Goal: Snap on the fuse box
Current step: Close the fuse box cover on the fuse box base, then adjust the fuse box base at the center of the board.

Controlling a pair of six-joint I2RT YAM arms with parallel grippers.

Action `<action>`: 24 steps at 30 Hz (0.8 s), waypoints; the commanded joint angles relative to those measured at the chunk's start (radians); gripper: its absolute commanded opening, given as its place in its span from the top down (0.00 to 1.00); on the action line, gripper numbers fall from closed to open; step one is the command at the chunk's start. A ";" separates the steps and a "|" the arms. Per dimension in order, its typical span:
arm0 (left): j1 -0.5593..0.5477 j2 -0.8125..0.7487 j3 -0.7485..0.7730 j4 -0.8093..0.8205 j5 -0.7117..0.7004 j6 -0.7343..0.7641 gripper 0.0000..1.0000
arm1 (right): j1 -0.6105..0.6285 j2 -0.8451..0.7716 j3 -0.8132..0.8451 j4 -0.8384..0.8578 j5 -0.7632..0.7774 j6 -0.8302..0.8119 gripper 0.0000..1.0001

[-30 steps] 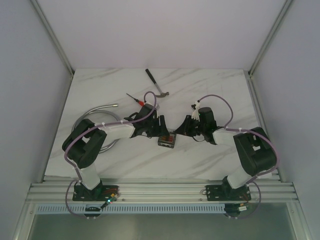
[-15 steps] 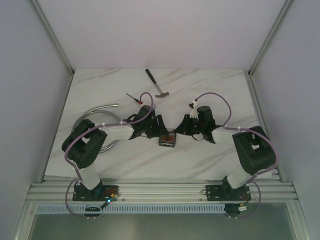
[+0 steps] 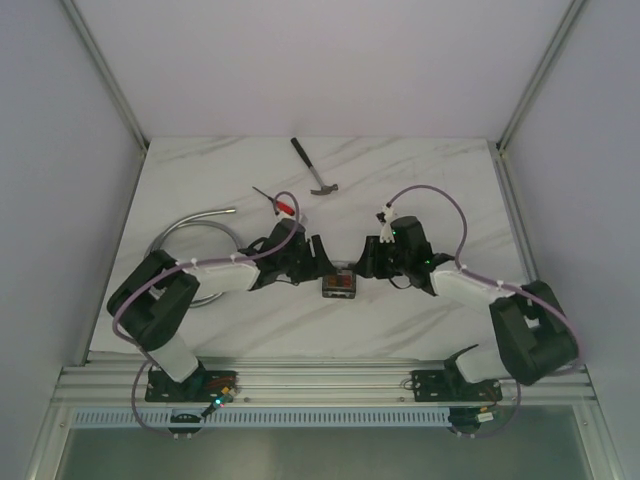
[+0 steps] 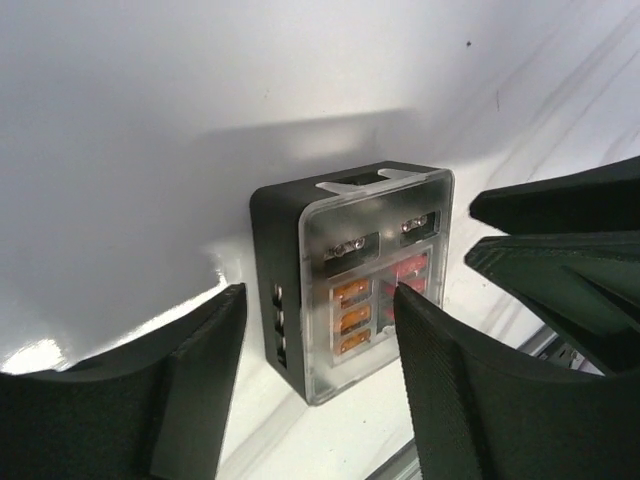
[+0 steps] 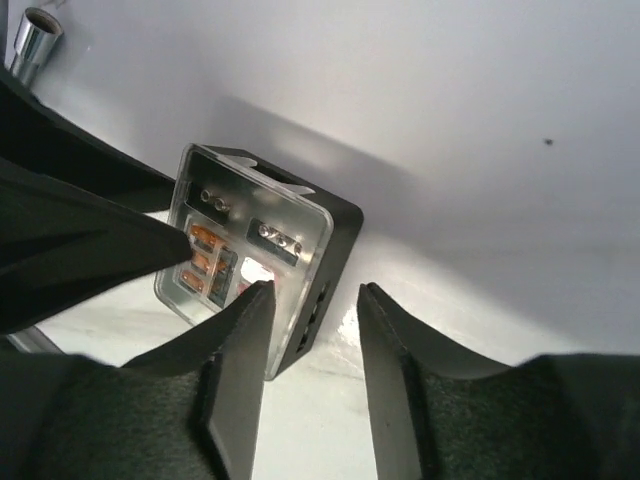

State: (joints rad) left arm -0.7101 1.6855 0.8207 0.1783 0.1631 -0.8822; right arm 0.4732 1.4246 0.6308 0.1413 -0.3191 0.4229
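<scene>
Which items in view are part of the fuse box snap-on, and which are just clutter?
Job:
- fuse box, clear cover on its face
- left gripper, fingers open beside the box
- right gripper, fingers open on the other side

Lying about:
- hammer
- red-handled screwdriver
- bent metal hose

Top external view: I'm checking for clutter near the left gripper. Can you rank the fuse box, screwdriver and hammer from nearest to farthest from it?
1. Fuse box: right at the left gripper, just to its right.
2. Screwdriver: behind the gripper, off to the left.
3. Hammer: farthest back, beyond the screwdriver.
</scene>
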 commanded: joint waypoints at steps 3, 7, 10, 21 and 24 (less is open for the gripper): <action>0.067 -0.170 -0.063 -0.047 -0.139 0.041 0.19 | -0.017 -0.184 -0.026 -0.135 0.292 -0.076 0.38; 0.166 -0.321 -0.105 -0.099 -0.310 0.102 0.01 | -0.060 -0.289 -0.026 -0.144 0.591 -0.100 0.15; 0.250 -0.432 -0.137 -0.121 -0.454 0.169 0.00 | -0.097 -0.341 -0.048 -0.105 0.822 -0.093 0.05; 0.575 -0.622 -0.267 -0.017 -0.733 0.293 0.00 | -0.269 -0.355 -0.241 0.337 0.925 -0.220 0.01; 0.618 -0.646 -0.318 0.035 -0.655 0.300 0.00 | -0.293 -0.387 -0.283 0.402 0.847 -0.240 0.01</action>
State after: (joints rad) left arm -0.1326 1.0679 0.5575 0.1417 -0.4984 -0.6281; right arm 0.2047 1.0664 0.3824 0.3710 0.5491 0.2291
